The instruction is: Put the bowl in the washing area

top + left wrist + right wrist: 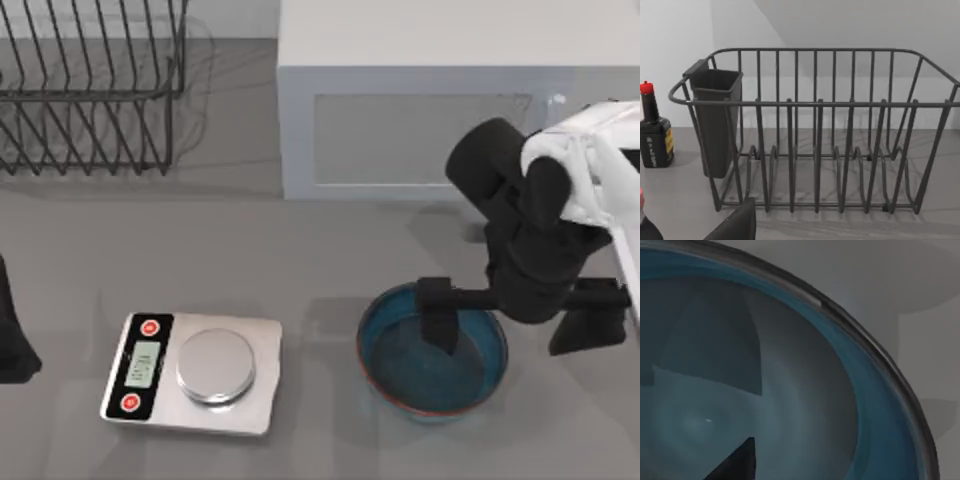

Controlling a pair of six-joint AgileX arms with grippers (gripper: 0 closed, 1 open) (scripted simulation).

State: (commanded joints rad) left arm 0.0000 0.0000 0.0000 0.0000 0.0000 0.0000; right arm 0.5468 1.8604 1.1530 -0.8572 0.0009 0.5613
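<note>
**Right pincer straddling the bowl rim, rack a long way off**

Going left to right on the bench (330,250). Far left edge: left arm (15,330) parked, a dark lump, pincer state impossible to tell. Back left: wire dish rack (95,85) with a dark cutlery cup (715,120) hung on one end – presumably the washing area. Beside it in the left wrist view, a dark sauce bottle (655,135) with a red cap and a yellow label, writing too small to read.

Front left-centre: kitchen scale (195,375), silver round plate, two red buttons, a pale display – no digits readable, no brand visible.

Right of the scale, near it but apart: the bowl (432,350), blue inside, reddish-brown rim, sitting flat on the bench. Right pincer (515,325) spread wide over its far-right side, one finger (438,318) down inside, the other outside the wall. Nothing clamped yet.

Risks, as a guess: a one-sided pinch on a glossy curved wall – could slip or tip on the lift. Long carry across to the rack too, past the back of the scale, so a low swing might clip it.
</note>
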